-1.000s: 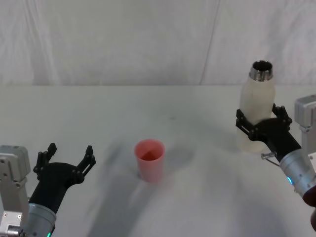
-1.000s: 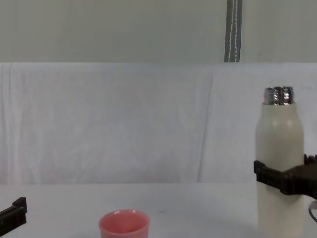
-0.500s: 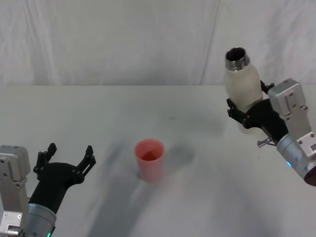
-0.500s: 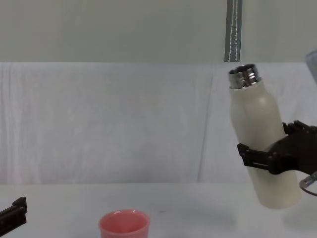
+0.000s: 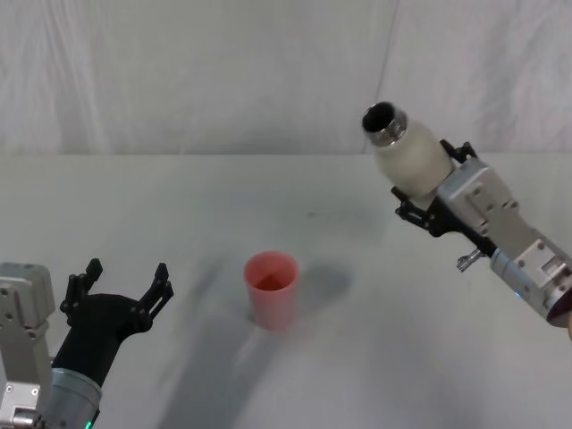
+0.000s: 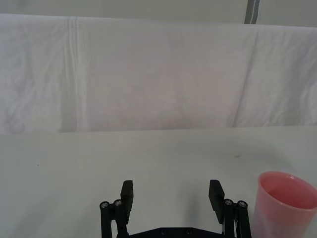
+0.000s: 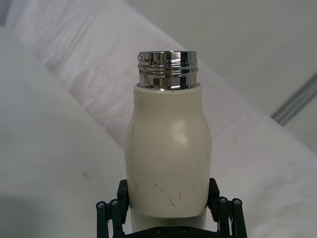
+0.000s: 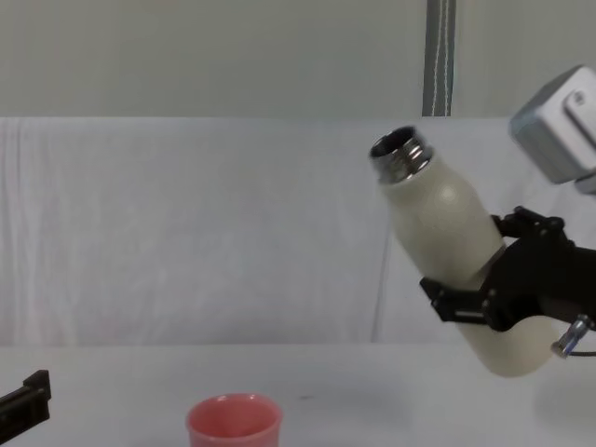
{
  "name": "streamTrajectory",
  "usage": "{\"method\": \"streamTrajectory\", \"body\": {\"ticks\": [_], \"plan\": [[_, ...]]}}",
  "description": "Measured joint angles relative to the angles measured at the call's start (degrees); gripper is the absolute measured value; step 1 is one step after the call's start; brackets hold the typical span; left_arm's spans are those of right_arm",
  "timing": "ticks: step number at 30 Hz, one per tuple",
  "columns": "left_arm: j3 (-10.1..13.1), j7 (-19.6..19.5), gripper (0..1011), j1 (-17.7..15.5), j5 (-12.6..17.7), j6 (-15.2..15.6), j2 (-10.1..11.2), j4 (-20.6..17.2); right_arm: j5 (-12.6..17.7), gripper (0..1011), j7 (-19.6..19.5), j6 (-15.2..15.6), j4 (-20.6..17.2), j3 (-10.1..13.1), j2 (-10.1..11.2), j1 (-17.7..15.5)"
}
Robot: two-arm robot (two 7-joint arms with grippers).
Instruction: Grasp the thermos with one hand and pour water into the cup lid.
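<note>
Fingers of right gripper [image 8: 475,303] clamped on thermos [image 8: 453,256], lifted, tilted toward cup lid mid-table, mouth short of it; carry over rim before tipping further; left gripper [image 5: 121,288] parked, fingers apart

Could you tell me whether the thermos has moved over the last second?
Yes. The thermos, clamped in the right gripper, has risen off the table and tilted, its open neck now leaning toward the cup lid, which has stayed put.
</note>
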Motion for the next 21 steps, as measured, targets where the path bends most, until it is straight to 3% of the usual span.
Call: {"method": "streamTrajectory", "body": {"ticks": [12,21], "plan": [[0.0,0.0,1001,0.0,0.0,0.0,0.0,0.0,-11.3,951,0.62,1.18,-0.47,-6.69,2.28,2.22],[0.0,0.0,1001,0.0,0.0,0.0,0.0,0.0,-17.52,951,0.46,1.54,0.83,-10.39,2.53,3.96]]}}
